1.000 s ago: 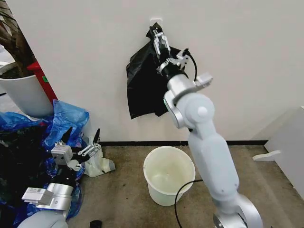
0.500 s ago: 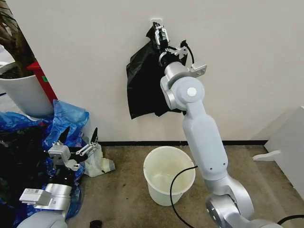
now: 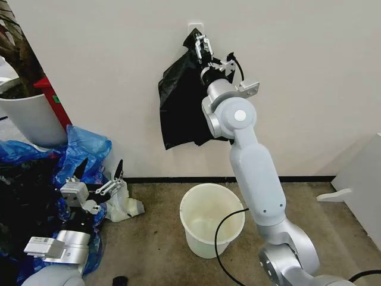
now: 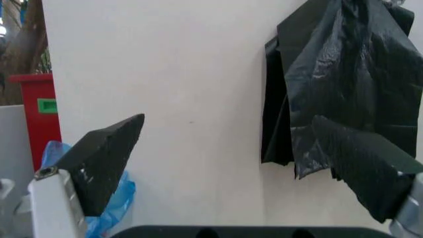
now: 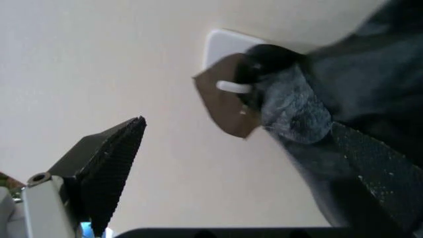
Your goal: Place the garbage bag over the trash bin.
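In the head view, the thin glossy black plastic garbage bag is seen hanging from a small white wall hook, above the round cream-white plastic trash bin on the floor. The right gripper is raised to the bag's top; the left gripper is held lower, beside crumpled blue plastic bags.

In the left wrist view, the left fingers are spread apart on nothing.

In the right wrist view, the right fingers are parted, the bag's bunched neck between them.

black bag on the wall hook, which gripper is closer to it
Right. The right gripper is raised to the top of the bag, by the hook, fingers open. The left gripper is held lower, by the blue bags, well away, also open.
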You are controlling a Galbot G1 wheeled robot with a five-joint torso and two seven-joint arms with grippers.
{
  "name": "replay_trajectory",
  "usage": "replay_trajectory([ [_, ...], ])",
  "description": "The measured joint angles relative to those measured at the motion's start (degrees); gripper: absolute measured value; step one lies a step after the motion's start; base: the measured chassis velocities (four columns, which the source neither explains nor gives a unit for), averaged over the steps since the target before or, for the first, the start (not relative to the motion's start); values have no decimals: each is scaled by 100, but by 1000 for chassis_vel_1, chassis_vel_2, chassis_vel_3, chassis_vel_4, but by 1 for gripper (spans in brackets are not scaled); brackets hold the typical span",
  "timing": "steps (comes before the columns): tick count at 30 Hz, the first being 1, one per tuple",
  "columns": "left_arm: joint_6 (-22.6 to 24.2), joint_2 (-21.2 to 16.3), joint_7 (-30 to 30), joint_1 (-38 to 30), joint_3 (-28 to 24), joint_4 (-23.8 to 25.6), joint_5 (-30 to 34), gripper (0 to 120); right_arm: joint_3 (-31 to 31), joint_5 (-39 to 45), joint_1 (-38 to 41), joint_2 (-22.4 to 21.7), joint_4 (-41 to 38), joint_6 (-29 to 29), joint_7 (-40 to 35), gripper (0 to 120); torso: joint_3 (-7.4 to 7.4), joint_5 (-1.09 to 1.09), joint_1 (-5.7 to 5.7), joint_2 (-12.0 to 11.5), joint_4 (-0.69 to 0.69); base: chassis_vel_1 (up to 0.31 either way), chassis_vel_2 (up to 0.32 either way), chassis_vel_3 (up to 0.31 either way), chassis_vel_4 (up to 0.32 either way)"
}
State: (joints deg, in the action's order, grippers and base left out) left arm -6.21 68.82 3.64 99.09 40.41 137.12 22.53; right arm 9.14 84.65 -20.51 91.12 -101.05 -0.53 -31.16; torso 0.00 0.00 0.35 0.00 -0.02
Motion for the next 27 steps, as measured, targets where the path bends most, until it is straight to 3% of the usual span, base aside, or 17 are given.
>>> replay_trajectory([
  [12, 0, -1, -4, -7, -8, -6, 4, 100, -12, 4, 205, 38, 171, 17, -14, 95, 0, 0, 0, 1, 0, 0, 0, 0, 0],
  [25, -68, -39, 19, -40, 26, -8, 11, 100, -34, 336, 271, 65, 189, -192, -157, 44, 0, 0, 0, 1, 0, 0, 0, 0, 0],
  [27, -68, -40, 20, -40, 26, -6, 12, 100, -37, 339, 261, 64, 183, -195, -156, 41, 0, 0, 0, 1, 0, 0, 0, 0, 0],
])
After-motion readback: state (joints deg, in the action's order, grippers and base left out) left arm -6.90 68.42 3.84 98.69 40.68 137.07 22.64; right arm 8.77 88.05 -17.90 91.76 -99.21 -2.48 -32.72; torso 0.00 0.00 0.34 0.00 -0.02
